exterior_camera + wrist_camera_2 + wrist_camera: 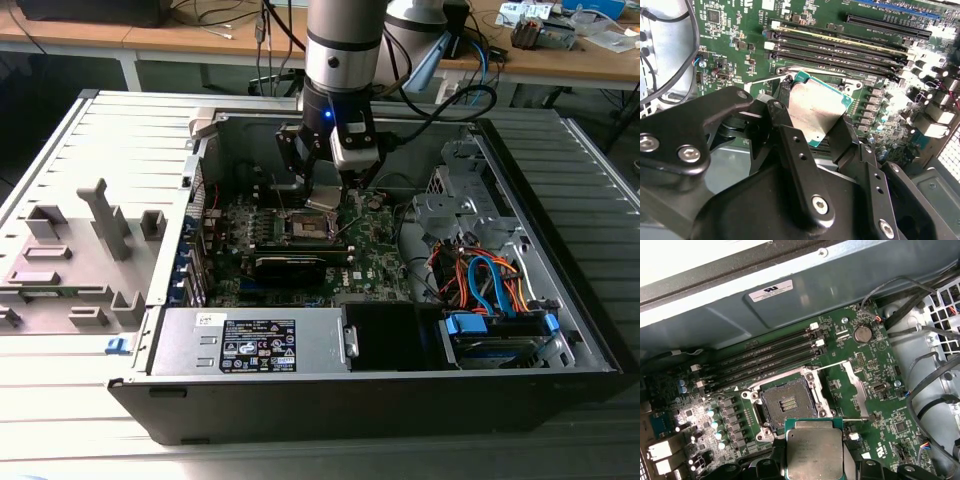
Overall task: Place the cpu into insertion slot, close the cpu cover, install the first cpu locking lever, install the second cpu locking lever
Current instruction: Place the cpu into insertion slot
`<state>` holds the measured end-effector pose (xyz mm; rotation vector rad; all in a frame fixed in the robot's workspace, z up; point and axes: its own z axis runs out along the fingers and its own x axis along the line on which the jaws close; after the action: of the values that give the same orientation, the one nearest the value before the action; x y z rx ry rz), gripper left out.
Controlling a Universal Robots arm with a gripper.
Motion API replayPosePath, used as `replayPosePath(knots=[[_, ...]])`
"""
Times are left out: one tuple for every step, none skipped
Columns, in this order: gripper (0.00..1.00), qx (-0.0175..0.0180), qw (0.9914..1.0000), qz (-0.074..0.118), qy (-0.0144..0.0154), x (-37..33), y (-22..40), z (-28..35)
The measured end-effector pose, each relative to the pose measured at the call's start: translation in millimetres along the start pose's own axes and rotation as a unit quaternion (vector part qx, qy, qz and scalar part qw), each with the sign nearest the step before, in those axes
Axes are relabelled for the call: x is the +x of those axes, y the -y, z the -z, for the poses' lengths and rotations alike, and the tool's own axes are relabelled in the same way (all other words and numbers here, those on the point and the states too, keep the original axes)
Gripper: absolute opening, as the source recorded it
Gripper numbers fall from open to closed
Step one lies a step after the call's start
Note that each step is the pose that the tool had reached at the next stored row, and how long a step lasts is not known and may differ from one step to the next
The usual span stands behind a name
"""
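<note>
We are on the first step. The fingers [790, 145] are closed on two opposite edges of the cpu [815, 107], and the gripper [812, 117] holds it above the board, just short of the slot [787, 402] and not yet over it. We cannot tell whether the chip hangs level.

As we judge it, seating the chip calls for bringing it squarely over the slot, matching its corners to the silver rim and lowering it flat. A tilted or shifted drop could harm the contacts in the dark centre.

The slot lies bare, with nothing across its opening. The cover [857, 387] stands swung up at one side of the slot, so it leaves the way down free. It sits near enough, though, that one finger may pass just beside it.

Past the slot run the long memory slots [770, 347], parallel to its edge. A row of small capacitors [715, 425] stands near another side. Beyond the cover sit a coin battery [862, 333] and loose black cables [935, 385], well apart from the slot and, we think, no hindrance.

Farther off from the slot rises the case wall [790, 305]. Farther still are the power supply [255, 340] and a drive with orange and blue cables [490, 285]. Outside the case, grey fixtures [100, 215] stand on the ribbed worktop [120, 130].
</note>
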<state>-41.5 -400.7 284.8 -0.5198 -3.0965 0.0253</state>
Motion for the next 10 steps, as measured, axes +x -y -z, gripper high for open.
replayPosePath(knots=[[0.55,0.0,1.0,-0.001,0.0,0.0,0.0,0.0],[0.55,0.0001,1.0,-0.001,0.0,0.0,0.0,-0.1],[0.55,0.0001,1.0,-0.002,0.0,0.0,0.0,-0.1],[0.55,0.0001,1.0,-0.002,0.0,0.0,0.0,-0.1],[0.55,0.0002,1.0,-0.003,0.0,0.0,0.0,-0.1],[0.55,0.0002,0.99999,-0.003,0.0,0.0,0.0,-0.2],[0.55,0.0002,0.99999,-0.004,0.0,0.0,0.0,-0.2],[0.55,0.0003,0.99999,-0.005,0.0,0.0,0.0,-0.3],[0.55,0.0004,0.99998,-0.006,0.0,0.0,0.0,-0.3],[0.55,0.0005,0.99998,-0.007,0.0,0.0,0.0,-0.3]])
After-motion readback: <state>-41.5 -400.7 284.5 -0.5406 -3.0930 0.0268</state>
